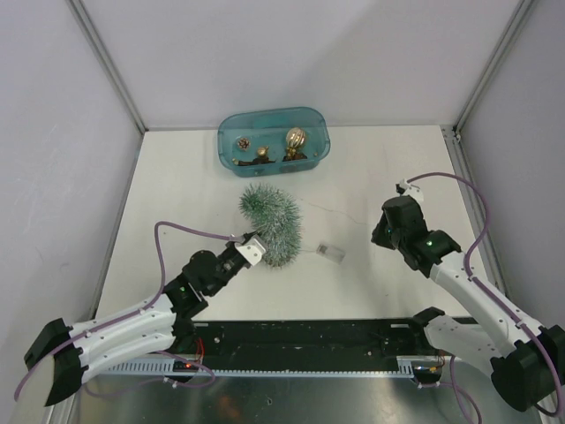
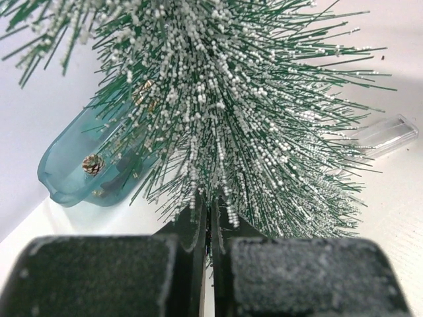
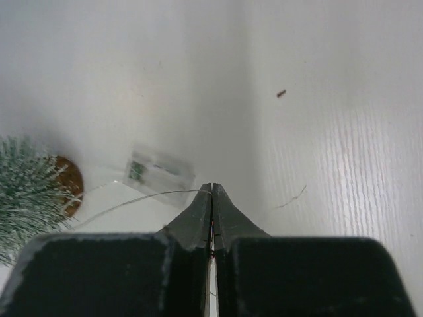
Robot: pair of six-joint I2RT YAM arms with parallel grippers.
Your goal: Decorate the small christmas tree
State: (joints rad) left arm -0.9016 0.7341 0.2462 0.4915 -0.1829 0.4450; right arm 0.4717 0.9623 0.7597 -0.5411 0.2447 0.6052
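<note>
Small christmas tree [image 1: 272, 225] stands upright. Left gripper [image 2: 210, 205] jaws together at the bristles; right gripper [image 3: 212, 191] jaws pinched on thin wire [image 3: 132, 201].

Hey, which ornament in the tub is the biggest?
The round gold one at the tub's right end; the pinecone and the rest are much smaller.

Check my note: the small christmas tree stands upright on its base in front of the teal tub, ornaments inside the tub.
No point is wrong: the small christmas tree stands upright; the right wrist view shows its wood base on the table. The rest holds: it is in front of the teal tub, ornaments inside.
</note>
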